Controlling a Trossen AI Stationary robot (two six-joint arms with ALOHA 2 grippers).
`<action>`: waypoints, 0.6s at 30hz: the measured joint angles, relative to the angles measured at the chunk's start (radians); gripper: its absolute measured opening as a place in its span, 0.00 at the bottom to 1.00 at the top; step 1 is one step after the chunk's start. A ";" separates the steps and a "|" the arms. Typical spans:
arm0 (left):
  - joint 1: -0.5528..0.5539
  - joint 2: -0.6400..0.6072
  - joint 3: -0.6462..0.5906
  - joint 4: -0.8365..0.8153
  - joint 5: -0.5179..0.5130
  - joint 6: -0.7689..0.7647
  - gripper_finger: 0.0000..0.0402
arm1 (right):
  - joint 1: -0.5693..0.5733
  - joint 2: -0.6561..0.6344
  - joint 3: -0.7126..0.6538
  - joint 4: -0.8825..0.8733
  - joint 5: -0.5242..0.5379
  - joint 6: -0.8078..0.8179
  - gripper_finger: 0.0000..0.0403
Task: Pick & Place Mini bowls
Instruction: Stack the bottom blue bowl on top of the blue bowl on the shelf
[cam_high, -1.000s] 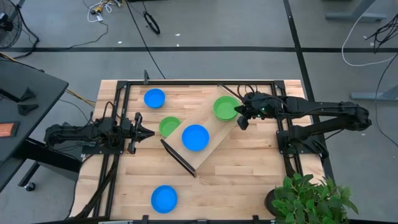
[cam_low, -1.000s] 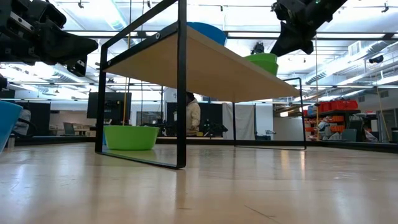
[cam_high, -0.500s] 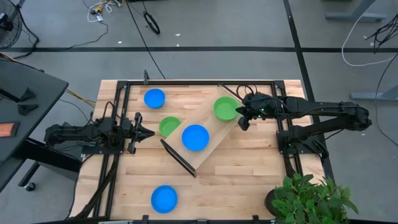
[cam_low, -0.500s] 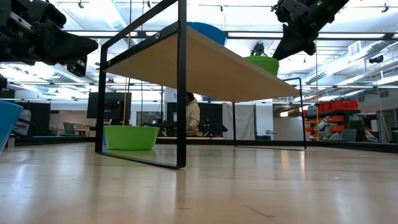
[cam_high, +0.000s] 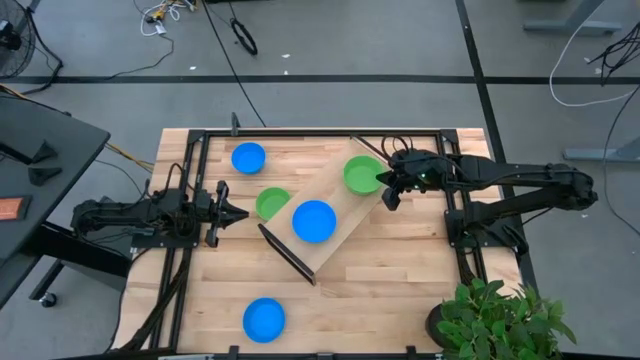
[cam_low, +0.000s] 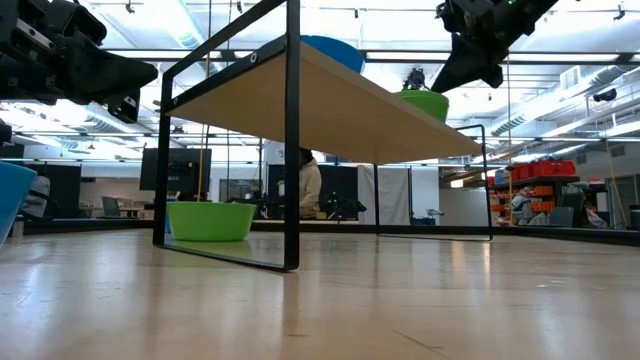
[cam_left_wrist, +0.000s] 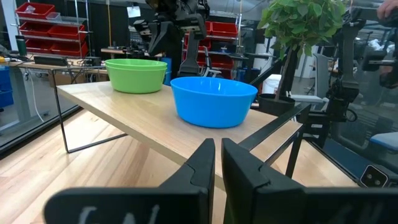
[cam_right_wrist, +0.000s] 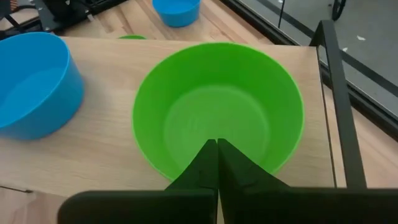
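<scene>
right gripper (cam_high: 385, 190) | edged slightly nearer green bowl (cam_high: 362, 174) | that bowl settled slightly lower, other bowls unmoved

A raised tray (cam_high: 335, 215) runs diagonally across the middle of the table (cam_high: 400, 290). Two bowls sit on it: one (cam_high: 362, 174) at its far right end, another (cam_high: 314, 221) near its middle. A third bowl (cam_high: 270, 203) rests on the table, just left of the tray (partly tucked under its edge). A fourth (cam_high: 248, 157) lies toward the far left corner, and a fifth (cam_high: 264, 319) near the front edge. A potted plant (cam_high: 495, 320) stands beyond the front right corner.
</scene>
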 joint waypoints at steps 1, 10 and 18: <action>0.000 0.000 0.000 0.000 0.000 0.000 0.08 | 0.004 0.000 0.000 0.001 0.000 0.000 0.00; 0.000 0.000 0.000 0.000 0.000 0.000 0.08 | 0.046 -0.004 0.000 0.064 -0.030 -0.051 0.04; 0.000 0.000 0.000 0.000 0.000 0.000 0.08 | 0.047 -0.060 0.005 0.168 -0.042 -0.052 0.06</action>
